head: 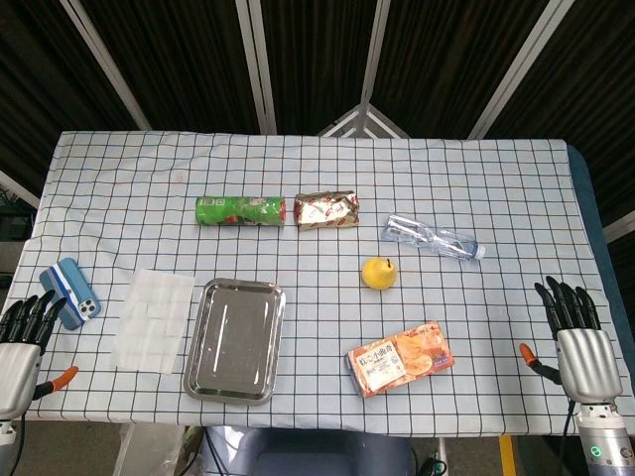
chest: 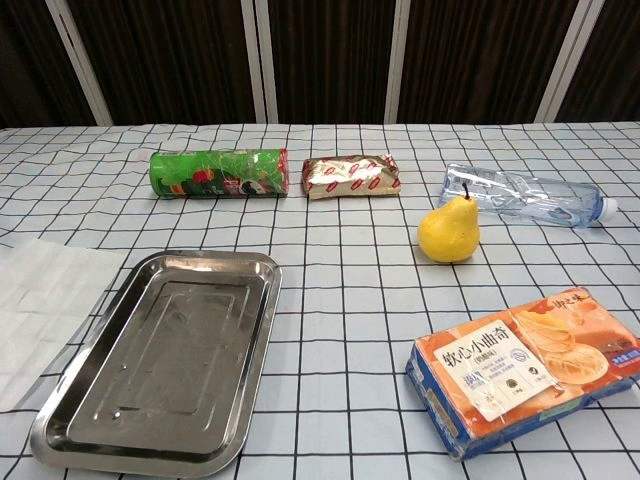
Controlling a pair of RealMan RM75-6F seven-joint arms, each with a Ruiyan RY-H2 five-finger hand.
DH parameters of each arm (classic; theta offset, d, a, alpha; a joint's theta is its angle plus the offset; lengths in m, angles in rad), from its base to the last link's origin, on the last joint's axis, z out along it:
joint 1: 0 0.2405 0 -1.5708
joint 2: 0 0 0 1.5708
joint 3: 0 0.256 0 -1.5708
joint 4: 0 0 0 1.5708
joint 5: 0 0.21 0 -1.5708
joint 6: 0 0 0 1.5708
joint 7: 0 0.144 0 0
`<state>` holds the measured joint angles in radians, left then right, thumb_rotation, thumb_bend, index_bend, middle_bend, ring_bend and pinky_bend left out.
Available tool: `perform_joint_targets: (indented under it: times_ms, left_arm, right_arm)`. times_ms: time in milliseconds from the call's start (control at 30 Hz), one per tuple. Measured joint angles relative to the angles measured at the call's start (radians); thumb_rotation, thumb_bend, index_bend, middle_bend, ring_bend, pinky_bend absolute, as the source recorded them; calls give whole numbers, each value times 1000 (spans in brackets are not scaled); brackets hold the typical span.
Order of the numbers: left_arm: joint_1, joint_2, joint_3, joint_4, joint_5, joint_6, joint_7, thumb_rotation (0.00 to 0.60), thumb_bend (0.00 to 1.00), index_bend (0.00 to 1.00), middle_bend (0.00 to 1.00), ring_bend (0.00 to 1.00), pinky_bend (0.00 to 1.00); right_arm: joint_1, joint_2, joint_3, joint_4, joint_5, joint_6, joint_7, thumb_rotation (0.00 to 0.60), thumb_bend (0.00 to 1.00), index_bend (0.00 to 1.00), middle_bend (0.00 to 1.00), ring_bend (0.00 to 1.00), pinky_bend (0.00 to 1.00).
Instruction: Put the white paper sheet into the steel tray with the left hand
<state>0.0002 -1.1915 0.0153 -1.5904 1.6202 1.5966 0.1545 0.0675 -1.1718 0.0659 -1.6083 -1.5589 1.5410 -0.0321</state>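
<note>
White sheet (head: 152, 319) lies untouched beside tray (head: 235, 340), near tabletop's left edge | step: reach not begun | left hand (head: 22, 342) spread, empty | next: sheet edge must be pinched.

The white paper sheet (head: 152, 319) lies just left of the rectangular steel tray (head: 235, 340), with the yellow pear (head: 378, 273) farther right.

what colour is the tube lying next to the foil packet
Green with red print, clearest in the chest view: the tube.

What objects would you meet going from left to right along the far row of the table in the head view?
Green cylindrical snack can → shiny gold-and-red foil snack packet → clear plastic water bottle lying on its side.
</note>
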Motion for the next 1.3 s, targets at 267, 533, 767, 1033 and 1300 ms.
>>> perform_joint_targets:
  times_ms: [267, 533, 767, 1033, 1300]
  left_arm:
    - [-3, -4, 4, 4, -6, -16, 18, 600, 22, 0, 0, 0, 0]
    - [-15, 16, 31, 17, 15, -61, 13, 600, 27, 56, 0, 0, 0]
    - [-69, 69, 71, 55, 53, -184, 65, 600, 75, 241, 0, 0, 0]
    - [-155, 81, 73, 114, 55, -333, 201, 600, 112, 279, 0, 0, 0]
    - [-214, 46, 66, 167, 48, -426, 333, 600, 135, 287, 0, 0, 0]
  right_arm:
    - [1, 2, -1, -2, -3, -1, 0, 600, 314, 0, 0, 0, 0]
    - [2, 0, 0, -2, 3, -3, -5, 600, 314, 0, 0, 0, 0]
    - [1, 0, 1, -1, 3, -2, -4, 600, 313, 0, 0, 0, 0]
    - [0, -3, 2, -3, 4, 3, -9, 600, 313, 0, 0, 0, 0]
    - [-1, -2, 3, -9, 13, -3, 3, 600, 313, 0, 0, 0, 0]
